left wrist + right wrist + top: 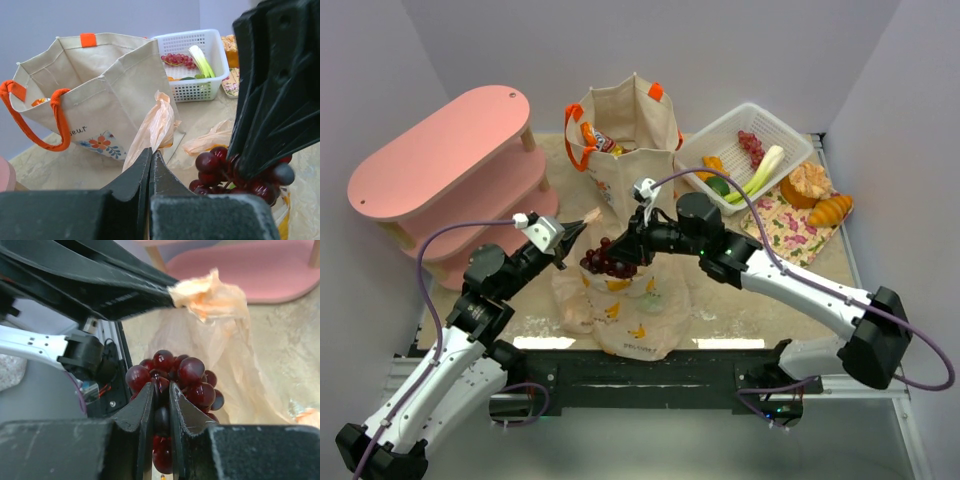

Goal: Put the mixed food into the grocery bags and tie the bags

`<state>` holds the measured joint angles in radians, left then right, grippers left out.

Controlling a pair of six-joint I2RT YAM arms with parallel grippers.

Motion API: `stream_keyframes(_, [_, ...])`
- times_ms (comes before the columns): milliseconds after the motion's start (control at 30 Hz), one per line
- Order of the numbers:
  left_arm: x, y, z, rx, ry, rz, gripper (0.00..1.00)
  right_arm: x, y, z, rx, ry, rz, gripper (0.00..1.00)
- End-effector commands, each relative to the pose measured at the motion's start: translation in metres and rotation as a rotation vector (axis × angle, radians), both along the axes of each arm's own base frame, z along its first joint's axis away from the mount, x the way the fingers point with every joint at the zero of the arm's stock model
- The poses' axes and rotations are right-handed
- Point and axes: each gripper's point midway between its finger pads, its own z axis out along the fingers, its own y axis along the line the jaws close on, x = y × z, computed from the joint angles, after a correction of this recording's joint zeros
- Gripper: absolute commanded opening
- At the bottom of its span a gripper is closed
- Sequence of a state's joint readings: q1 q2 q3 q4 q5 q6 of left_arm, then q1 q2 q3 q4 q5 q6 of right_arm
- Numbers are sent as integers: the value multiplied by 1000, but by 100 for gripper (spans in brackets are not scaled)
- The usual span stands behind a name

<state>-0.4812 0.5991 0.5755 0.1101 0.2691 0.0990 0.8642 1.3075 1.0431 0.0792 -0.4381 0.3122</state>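
My left gripper (582, 222) is shut on a bunched handle (592, 215) of the thin peach plastic bag (630, 315) and holds it up; the pinch also shows in the left wrist view (159, 117). My right gripper (620, 252) is shut on a bunch of dark grapes (605, 262), held over the bag's mouth; it shows in the right wrist view (180, 377). The beige canvas tote (630, 140) with orange handles stands behind, with a snack packet (595, 137) inside. The white basket (745, 150) holds a leek (760, 170), red grapes (752, 146) and a green vegetable (720, 186).
A pink three-tier shelf (445, 150) stands at the left. A floral mat (785, 225) at the right carries golden bread (830, 210) and a round bun (808, 183). Walls close in on both sides.
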Motion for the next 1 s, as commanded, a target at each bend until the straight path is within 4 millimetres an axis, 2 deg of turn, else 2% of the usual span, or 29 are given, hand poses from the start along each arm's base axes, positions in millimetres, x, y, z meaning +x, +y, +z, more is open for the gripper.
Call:
stream_keyframes(0, [-3, -2, 14, -18, -55, -17, 0, 8, 16, 16, 69, -35, 2, 0])
stream_keyframes(133, [-4, -3, 15, -17, -57, -20, 0, 28, 17, -10, 16, -9, -93, 0])
stream_keyframes(300, [-5, -2, 16, -22, -62, -20, 0, 37, 12, -39, -32, 51, -171, 0])
stream_keyframes(400, [-5, -1, 17, -22, -65, -14, 0, 52, -10, -60, -127, 76, -322, 0])
stream_keyframes(500, [-5, -1, 17, -22, -65, -15, 0, 65, -30, -69, -191, 79, -450, 0])
stream_keyframes(567, [-5, -2, 17, -22, -66, -20, 0, 70, -33, -71, -201, 76, -483, 0])
stream_keyframes(600, [-5, -2, 17, -21, -66, -21, 0, 70, -32, -72, -202, 79, -482, 0])
stream_keyframes(633, [-5, -3, 17, -22, -63, -25, 0, 67, -32, -82, -234, 100, -470, 0])
stream_keyframes(700, [-5, -3, 16, -21, -62, -25, 0, 63, -26, -84, -231, 109, -428, 0])
stream_keyframes(800, [-5, -3, 17, -22, -63, -23, 0, 44, -11, -86, -219, 129, -308, 0])
stream_keyframes(833, [-5, -3, 16, -22, -60, -23, 0, 40, -7, -85, -219, 126, -285, 4])
stream_keyframes(933, [-4, -3, 15, -19, -58, -23, 0, 28, -1, -79, -219, 108, -230, 41])
stream_keyframes(967, [-4, -3, 15, -20, -57, -25, 0, 26, -1, -71, -206, 95, -223, 58])
